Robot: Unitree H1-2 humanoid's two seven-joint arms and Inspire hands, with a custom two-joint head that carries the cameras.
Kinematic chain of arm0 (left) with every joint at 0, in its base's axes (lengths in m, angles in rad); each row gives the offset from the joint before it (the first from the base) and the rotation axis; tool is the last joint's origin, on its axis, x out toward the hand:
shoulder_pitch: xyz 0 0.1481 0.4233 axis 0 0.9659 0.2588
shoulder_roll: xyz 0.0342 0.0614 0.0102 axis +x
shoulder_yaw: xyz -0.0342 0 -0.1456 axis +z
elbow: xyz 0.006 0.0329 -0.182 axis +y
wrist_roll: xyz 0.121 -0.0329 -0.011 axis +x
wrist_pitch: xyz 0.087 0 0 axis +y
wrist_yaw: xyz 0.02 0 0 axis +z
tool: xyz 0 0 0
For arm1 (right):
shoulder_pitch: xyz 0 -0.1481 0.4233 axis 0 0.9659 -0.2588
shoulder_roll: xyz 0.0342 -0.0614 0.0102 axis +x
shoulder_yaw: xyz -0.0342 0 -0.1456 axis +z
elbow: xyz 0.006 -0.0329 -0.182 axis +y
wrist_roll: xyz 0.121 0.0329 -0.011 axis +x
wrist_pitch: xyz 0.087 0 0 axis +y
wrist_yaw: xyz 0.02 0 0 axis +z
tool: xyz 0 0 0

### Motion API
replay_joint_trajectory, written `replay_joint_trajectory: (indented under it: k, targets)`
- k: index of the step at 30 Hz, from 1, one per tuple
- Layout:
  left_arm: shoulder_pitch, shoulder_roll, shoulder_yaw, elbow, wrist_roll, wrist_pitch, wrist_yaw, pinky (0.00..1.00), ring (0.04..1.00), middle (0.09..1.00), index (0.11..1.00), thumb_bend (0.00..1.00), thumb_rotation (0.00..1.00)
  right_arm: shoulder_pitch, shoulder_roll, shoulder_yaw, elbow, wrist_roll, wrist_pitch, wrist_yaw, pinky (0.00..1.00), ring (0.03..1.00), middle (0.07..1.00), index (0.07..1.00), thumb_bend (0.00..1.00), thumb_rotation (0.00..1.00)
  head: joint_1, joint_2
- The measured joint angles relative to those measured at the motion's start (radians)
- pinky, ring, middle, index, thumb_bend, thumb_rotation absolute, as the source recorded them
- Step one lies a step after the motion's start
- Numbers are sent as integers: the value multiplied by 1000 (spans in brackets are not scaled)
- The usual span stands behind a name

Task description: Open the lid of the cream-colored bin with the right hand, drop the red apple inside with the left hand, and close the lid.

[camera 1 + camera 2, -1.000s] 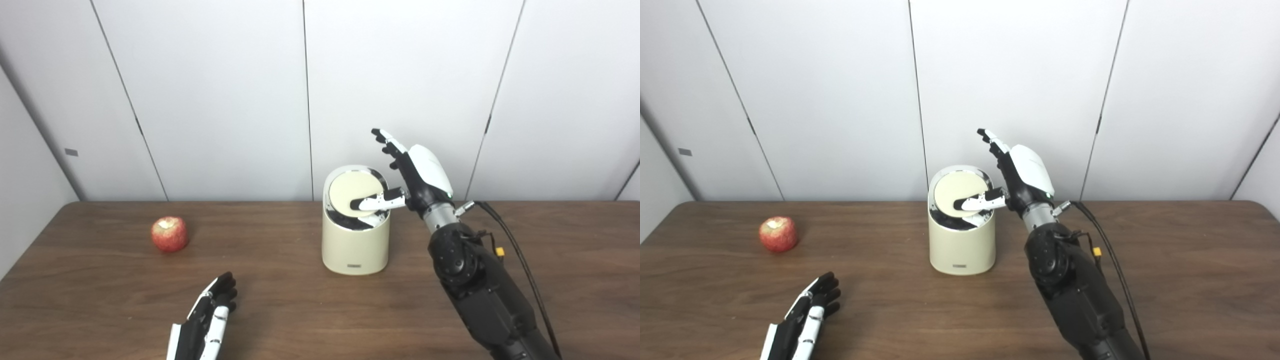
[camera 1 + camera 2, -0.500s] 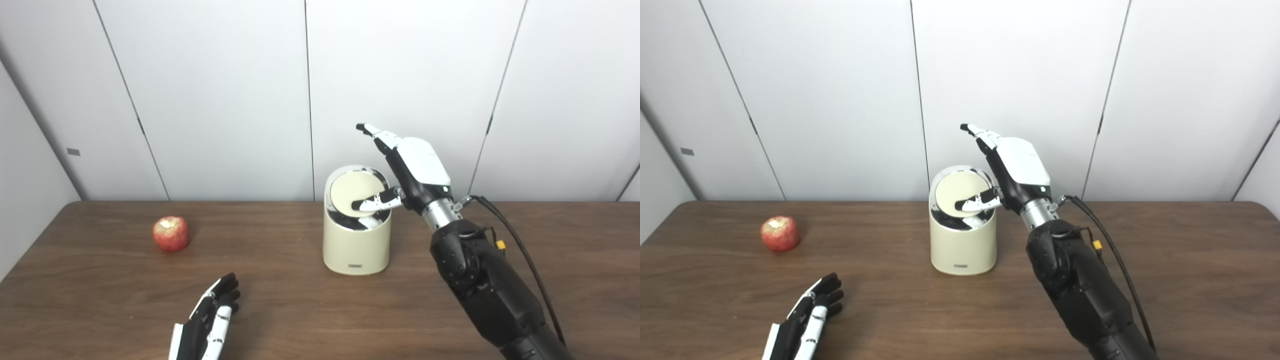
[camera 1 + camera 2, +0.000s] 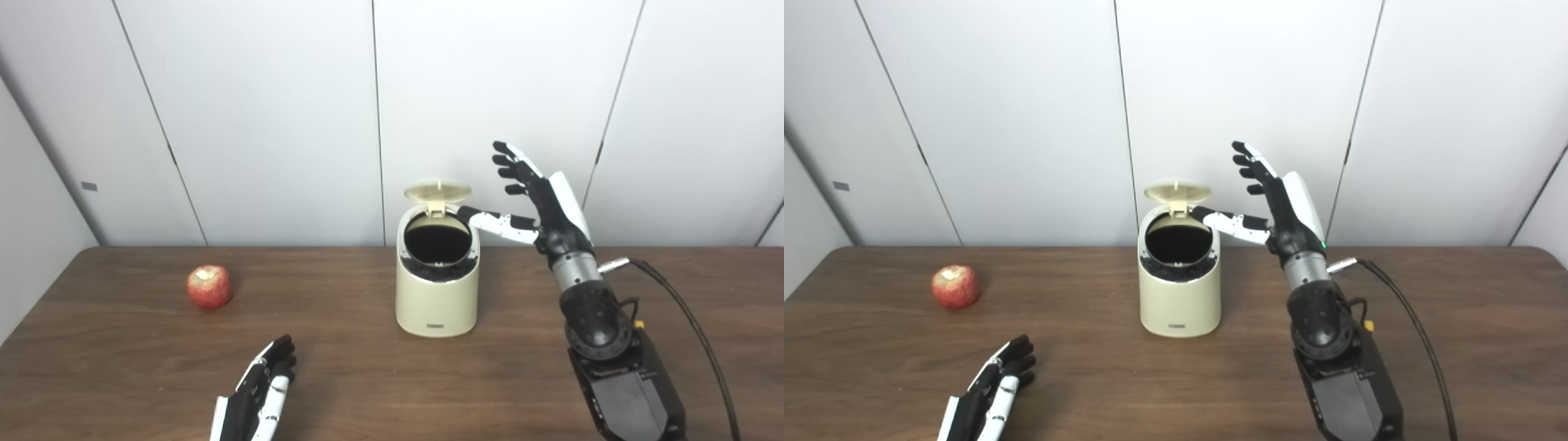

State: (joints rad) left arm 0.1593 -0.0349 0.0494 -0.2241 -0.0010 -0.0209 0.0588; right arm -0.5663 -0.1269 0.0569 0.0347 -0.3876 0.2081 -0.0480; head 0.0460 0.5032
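A dark brown wood-grain table [image 3: 551, 294] is seen filling the lower half of both views; its back edge is set against a wall of plain white panels [image 3: 269, 110] divided by thin dark vertical seams; a small grey tag [image 3: 88, 186] is fixed low on the slanted left panel; soft, even light is cast over the whole surface and faint shadows are thrown beside each object

A cream-coloured cylindrical bin [image 3: 436, 300] is placed near the middle of the table; its round cream lid [image 3: 437, 190] is raised on the rear hinge and held steeply tilted up above the back of the rim, so that the dark interior is exposed through a black and chrome collar; a small label is carried low on the bin's front, too small to be read

The black-and-white right hand [image 3: 542, 202] is held up just to the right of the bin, above the table; its fingers are spread and pointed upward, nothing is grasped, and its thumb [image 3: 490, 220] is stretched leftward to the back right of the rim, just below the lid; whether contact is made cannot be told; a black cable [image 3: 686, 306] is trailed from the wrist toward the lower right

The red apple [image 3: 209, 286] is left on the table well to the left of the bin; the left hand [image 3: 260, 395] is laid low at the front edge, nearer than the apple and apart from it, its fingers extended side by side and nothing held
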Motion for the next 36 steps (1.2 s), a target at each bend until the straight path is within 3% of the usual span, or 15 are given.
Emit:
replay_joint_trajectory:
  k: [4,11,15,20,26,29,36]
  targets:
    - [-4,1,1,9,-7,-8,0,845,848,856,857,358,601,80,-20,-32,-25,51,29,26,708,843,917,891,538,544,-2,2]
    - [-4,4,0,18,-4,-26,0,846,849,859,860,330,611,209,-78,-45,-31,45,31,29,763,829,856,886,511,600,-8,5]
    - [-4,6,0,18,-5,-26,-1,843,849,859,860,324,608,266,-90,-49,-49,61,22,31,712,818,869,880,487,693,-11,8]
    - [-4,10,2,14,-4,-25,-1,843,849,859,858,347,590,329,-52,-111,-97,252,23,82,818,887,915,916,440,802,-14,14]
    - [-5,12,3,10,3,-24,0,841,849,860,857,334,576,362,28,-181,-144,489,98,128,920,970,979,950,530,926,6,21]
    - [-8,18,6,2,7,-20,0,850,848,859,861,380,534,368,50,-194,-143,548,103,130,983,996,994,967,540,991,35,29]
    - [-11,35,43,-38,25,5,16,778,839,854,862,449,384,396,53,-216,-144,582,101,122,1000,1000,993,966,467,1000,94,41]
